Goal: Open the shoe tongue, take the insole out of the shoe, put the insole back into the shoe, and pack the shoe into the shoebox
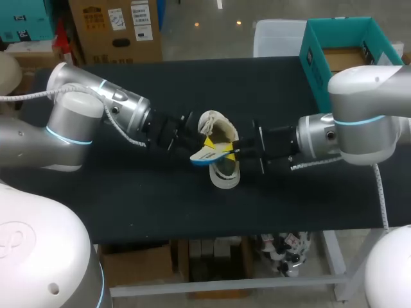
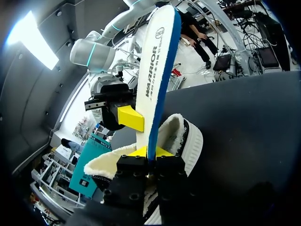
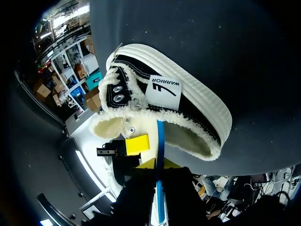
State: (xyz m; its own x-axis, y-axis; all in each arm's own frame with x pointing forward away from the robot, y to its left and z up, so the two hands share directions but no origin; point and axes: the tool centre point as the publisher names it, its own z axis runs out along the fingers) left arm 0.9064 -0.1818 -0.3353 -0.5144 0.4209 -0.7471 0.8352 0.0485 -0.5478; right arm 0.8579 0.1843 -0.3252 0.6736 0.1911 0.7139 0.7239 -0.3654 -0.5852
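A black canvas shoe (image 1: 223,168) with white sole and fleece lining lies on the black table (image 1: 128,199) near its middle. Just above its opening hangs the white insole (image 1: 207,156) with a blue underside. My left gripper (image 1: 204,142) comes from the left and is shut on the insole (image 2: 157,70), which stands edge-on ahead of its fingers (image 2: 150,151). My right gripper (image 1: 230,151) comes from the right; the insole's blue edge (image 3: 160,141) is pinched between its yellow tips (image 3: 159,163). The shoe (image 3: 164,99) lies just ahead of it. The teal shoebox (image 1: 340,58) stands at the far right.
A white plastic bin (image 1: 276,37) sits behind the table next to the shoebox. Bare black tabletop stretches to the left, front and far side of the shoe.
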